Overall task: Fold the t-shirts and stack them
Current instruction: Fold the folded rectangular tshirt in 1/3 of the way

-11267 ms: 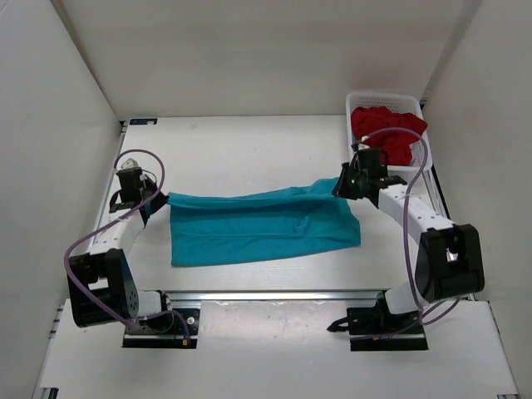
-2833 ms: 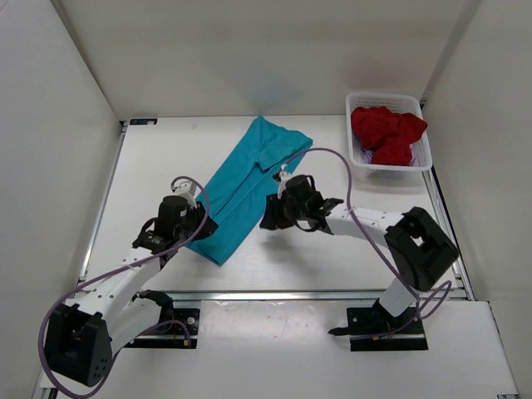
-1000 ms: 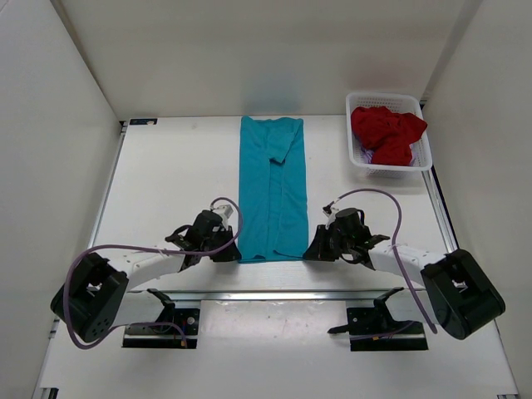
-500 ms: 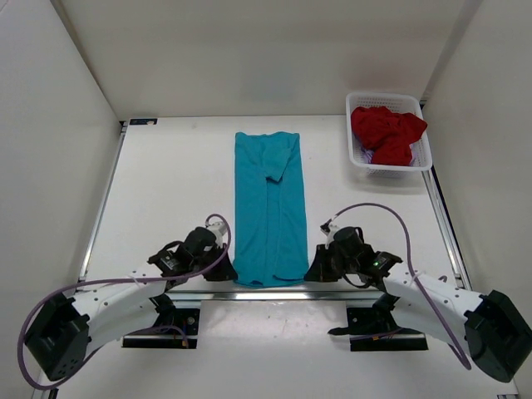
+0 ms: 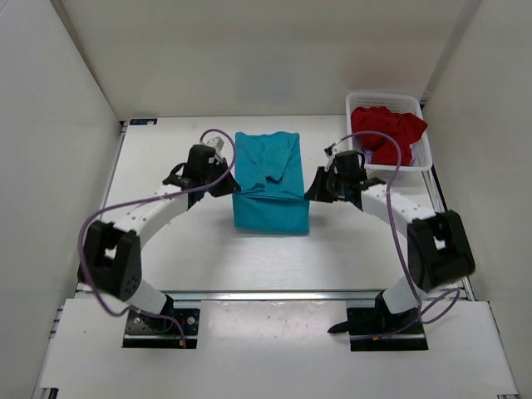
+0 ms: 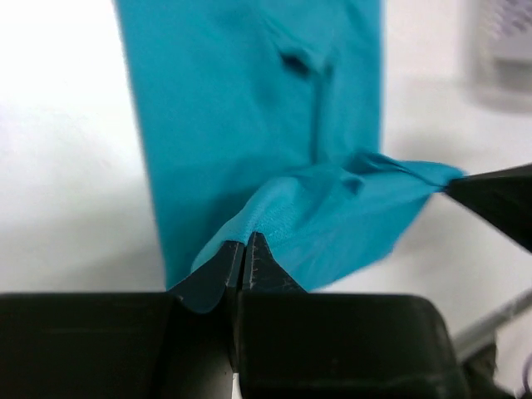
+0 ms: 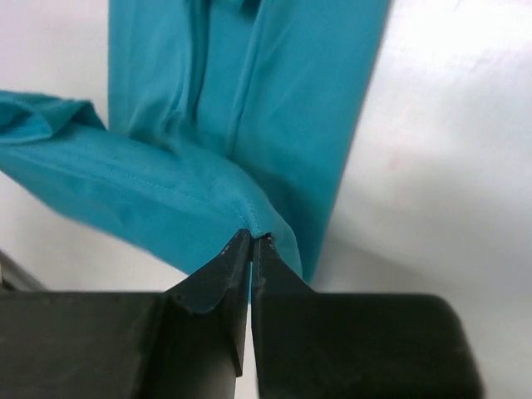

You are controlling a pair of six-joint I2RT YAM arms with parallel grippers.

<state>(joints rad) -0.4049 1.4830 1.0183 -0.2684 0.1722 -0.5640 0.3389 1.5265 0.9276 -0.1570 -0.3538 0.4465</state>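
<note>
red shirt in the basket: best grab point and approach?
Pinch a raised fold near the top of the dark red t-shirt, coming straight down from above. It lies bunched in a heap inside the white basket, whose walls likely block any approach from the side.

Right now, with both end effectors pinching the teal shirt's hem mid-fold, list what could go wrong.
1. Left end effector and right end effector pinch only the edge of the teal shirt; it may slip free.
2. The lifted hem looks bunched between them, so the fold could land creased.
3. The right arm reaches close beside the basket and might bump it.
</note>
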